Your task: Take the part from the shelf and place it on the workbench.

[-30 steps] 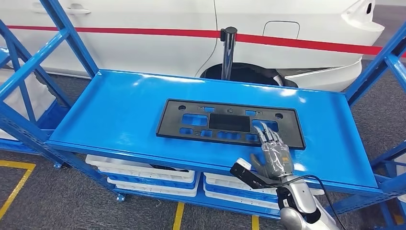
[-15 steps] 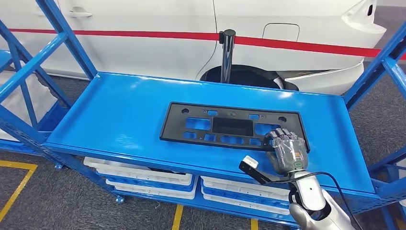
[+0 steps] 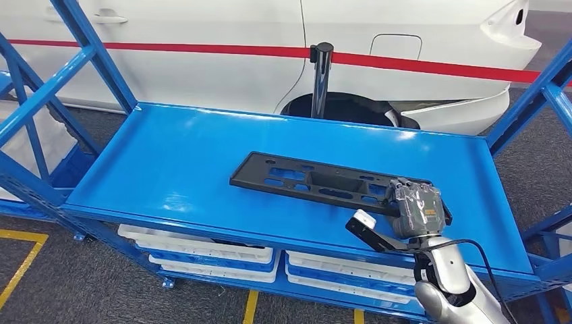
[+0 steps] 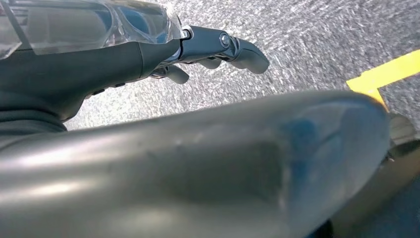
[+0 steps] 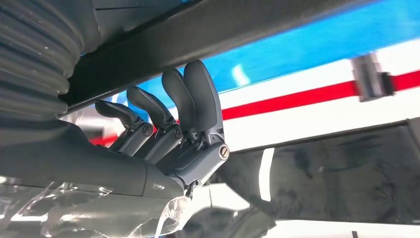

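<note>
Part (image 3: 317,182), one long black perforated plate, is lying lengthwise along the blue shelf (image 3: 168,169), its right end tilting up. Right hand (image 3: 418,210) is grasping that end; left hand (image 4: 218,44) is hanging with fingers loosely curled, holding nothing.

White car (image 3: 202,54) parked behind the rack, red barrier belt in front of it, fuel flap (image 3: 394,44) visible. Black stanchion post (image 3: 321,77) stands in front of the rear wheel arch (image 3: 351,108). White trays (image 3: 202,250) stacked on the lower level. Grey carpet floor (image 3: 67,290) with yellow marking lines (image 3: 20,270); the yellow line (image 4: 384,77) also shows in the left wrist view.
</note>
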